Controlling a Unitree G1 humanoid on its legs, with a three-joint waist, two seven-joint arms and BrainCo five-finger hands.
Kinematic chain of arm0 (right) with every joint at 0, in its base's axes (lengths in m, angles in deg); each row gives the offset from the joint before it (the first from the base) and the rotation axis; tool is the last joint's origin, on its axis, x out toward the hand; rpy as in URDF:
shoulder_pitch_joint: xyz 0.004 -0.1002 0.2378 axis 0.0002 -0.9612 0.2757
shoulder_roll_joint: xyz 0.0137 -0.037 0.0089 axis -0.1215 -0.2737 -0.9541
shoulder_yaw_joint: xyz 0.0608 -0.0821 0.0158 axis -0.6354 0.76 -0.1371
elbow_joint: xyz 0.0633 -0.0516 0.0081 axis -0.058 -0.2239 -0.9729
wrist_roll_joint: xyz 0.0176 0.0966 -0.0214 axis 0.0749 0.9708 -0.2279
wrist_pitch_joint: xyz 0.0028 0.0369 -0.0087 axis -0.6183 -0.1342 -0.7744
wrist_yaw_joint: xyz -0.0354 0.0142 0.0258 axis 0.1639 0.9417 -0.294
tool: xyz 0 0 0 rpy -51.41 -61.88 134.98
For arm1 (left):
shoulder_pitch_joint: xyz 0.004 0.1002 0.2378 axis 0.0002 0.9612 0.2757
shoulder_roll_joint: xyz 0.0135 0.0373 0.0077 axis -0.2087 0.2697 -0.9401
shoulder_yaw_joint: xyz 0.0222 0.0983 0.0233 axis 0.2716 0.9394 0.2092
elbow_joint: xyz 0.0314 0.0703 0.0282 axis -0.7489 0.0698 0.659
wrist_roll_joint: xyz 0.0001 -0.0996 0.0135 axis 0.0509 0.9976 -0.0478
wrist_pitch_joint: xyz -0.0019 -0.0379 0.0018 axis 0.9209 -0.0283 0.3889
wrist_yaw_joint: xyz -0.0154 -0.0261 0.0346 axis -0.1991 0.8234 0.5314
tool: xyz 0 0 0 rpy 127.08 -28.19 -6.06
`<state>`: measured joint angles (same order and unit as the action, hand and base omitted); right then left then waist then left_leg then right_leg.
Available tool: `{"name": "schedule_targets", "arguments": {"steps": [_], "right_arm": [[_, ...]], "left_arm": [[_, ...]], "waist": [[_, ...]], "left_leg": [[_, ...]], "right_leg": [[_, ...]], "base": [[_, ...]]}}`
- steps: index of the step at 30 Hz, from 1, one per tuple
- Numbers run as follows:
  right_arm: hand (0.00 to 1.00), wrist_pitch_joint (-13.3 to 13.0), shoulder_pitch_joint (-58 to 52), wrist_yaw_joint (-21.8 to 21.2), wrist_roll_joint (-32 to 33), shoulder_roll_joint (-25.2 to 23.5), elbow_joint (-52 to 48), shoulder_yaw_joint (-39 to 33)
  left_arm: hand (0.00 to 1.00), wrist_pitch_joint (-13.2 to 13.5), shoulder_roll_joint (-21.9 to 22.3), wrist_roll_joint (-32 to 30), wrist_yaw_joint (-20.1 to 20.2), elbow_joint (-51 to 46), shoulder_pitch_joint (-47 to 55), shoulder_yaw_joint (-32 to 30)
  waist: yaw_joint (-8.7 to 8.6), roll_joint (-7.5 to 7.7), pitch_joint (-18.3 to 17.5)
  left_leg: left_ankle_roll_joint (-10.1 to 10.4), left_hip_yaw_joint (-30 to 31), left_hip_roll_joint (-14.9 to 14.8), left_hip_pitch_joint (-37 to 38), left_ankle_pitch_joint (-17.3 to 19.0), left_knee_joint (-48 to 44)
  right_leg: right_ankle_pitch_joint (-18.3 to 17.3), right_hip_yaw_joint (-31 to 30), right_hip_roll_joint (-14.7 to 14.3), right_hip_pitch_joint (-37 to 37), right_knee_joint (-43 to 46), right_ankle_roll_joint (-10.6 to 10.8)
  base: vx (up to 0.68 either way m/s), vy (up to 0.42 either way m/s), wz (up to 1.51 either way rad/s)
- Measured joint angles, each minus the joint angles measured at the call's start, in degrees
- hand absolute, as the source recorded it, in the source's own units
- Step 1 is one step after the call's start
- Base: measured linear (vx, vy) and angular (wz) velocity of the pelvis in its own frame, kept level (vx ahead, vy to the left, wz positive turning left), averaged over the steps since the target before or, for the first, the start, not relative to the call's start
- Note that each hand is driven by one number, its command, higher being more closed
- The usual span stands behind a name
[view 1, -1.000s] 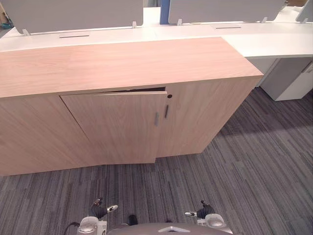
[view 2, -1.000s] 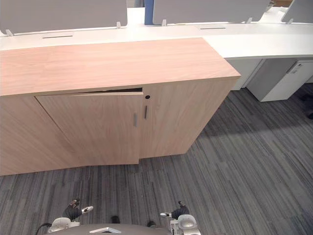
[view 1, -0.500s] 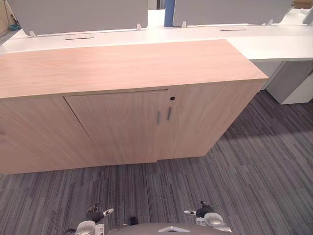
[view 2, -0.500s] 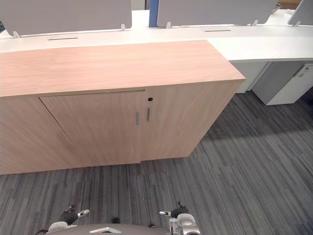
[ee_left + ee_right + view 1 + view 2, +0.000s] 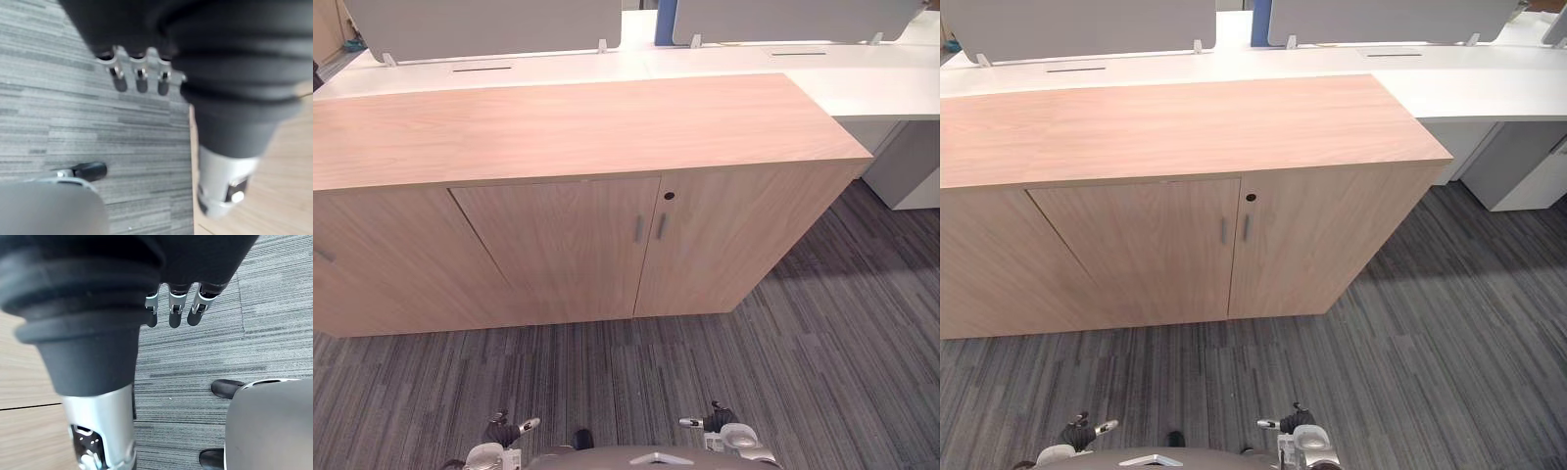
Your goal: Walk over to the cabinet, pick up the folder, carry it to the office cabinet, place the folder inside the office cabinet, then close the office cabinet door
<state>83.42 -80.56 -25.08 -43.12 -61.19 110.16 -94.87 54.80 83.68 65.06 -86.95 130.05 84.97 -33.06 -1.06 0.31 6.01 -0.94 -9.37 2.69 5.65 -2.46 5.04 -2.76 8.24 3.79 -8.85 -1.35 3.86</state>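
A long light-wood office cabinet (image 5: 578, 132) is standing against a white tabletop (image 5: 886, 88) that is carrying grey divider screens (image 5: 480, 22). The cabinet's left door (image 5: 558, 250) is sitting flush with the right door (image 5: 734, 240), both fully closed, with two slim metal handles (image 5: 639, 229) meeting at the centre seam and a small dark keyhole (image 5: 669, 196) just above them. Where the folder is lying I cannot tell. Grey striped carpet (image 5: 803, 372) is spreading across the floor in front. The robot's left hand (image 5: 506, 429) and right hand (image 5: 715, 423) are hanging low, well apart from the cabinet. The left fingers (image 5: 141, 81) and the right fingers (image 5: 174, 313) are dangling loose and relaxed over the carpet, gripping nothing.
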Motion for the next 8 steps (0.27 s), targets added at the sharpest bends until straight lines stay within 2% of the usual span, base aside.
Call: {"name": "schedule_targets", "arguments": {"steps": [8], "right_arm": [[0.00,0.2,0.0,0.0,0.0,0.0,0.0,0.0]], "left_arm": [[0.00,-0.1,0.0,0.0,0.0,0.6,0.0,0.0]], "waist": [[0.35,-0.04,0.1]], "left_leg": [[0.1,0.6,0.1,0.2,0.1,0.0]], "right_leg": [[-0.8,0.4,0.1,-0.2,0.5,0.1]], "base": [[0.00,-0.005,0.02]]}}
